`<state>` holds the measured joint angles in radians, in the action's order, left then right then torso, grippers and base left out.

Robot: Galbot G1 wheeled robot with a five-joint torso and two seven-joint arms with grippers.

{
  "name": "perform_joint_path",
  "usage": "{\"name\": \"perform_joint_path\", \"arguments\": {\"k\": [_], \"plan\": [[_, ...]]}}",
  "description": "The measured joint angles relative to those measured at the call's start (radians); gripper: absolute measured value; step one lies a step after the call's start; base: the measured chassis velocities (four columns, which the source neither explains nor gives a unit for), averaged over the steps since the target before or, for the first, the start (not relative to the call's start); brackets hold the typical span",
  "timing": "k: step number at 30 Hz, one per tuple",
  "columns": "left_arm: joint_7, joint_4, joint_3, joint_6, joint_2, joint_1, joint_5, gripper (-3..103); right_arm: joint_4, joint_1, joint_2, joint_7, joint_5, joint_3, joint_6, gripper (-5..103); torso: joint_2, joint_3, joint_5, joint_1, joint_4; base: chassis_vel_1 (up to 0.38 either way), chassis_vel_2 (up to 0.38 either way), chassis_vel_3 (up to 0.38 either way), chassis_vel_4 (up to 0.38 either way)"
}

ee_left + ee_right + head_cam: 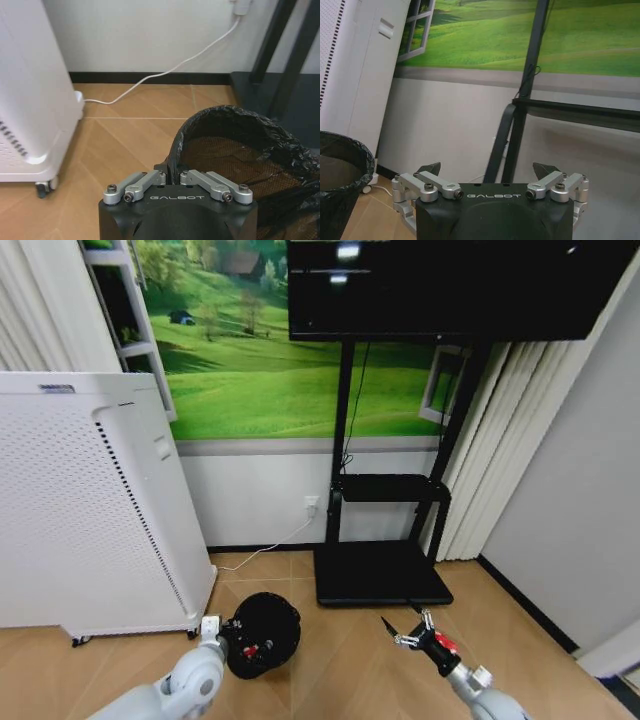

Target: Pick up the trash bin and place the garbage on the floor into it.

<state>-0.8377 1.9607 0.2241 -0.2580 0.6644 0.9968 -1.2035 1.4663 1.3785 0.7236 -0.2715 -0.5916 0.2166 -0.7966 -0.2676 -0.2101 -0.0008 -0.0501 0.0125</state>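
The trash bin (262, 633) sits at the lower centre-left of the head view, on the wooden floor (340, 660), between the white air purifier (80, 510) and the black TV stand base (380, 573). The left gripper (232, 632) is at its left rim, and in the left wrist view its fingers are closed on the rim, pinching the black bag liner (240, 125) against the wall. The right gripper (408, 632) hangs at the lower right of the head view, apart from the bin, its 2 fingers spread open and holding nothing. The bin looks light and fairly stiff, but the liner is thin, loose and slippery, so a hold on bag alone could slide; the bite should take the hard rim together with the bag. A 1-sided hold will likely let it tilt.
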Motion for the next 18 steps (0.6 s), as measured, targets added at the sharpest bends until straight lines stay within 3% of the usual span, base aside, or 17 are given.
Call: {"name": "perform_joint_path", "arguments": {"k": [4,7,18], "plan": [[0.003,0.009,-0.009,-0.002,0.002,0.013,0.008,7,0.022,0.031,-0.001,0.01,0.02,0.034,0.0,100,0.0,0.0,0.0012,0.0,0.0009,-0.234,-0.221,0.221,0.204],[0.004,0.011,-0.01,-0.002,0.0,0.014,0.008,7,0.037,0.047,-0.001,0.018,0.037,0.047,0.0,100,0.0,0.0,0.0007,0.0,0.0001,-0.113,-0.1,0.141,0.053],[0.007,0.015,-0.009,-0.002,-0.006,0.011,0.005,7,0.054,0.068,0.007,0.029,0.018,0.044,0.003,100,0.0,0.0,0.0004,0.0,-0.0003,0.04,0.026,-0.031,-0.035]]}}
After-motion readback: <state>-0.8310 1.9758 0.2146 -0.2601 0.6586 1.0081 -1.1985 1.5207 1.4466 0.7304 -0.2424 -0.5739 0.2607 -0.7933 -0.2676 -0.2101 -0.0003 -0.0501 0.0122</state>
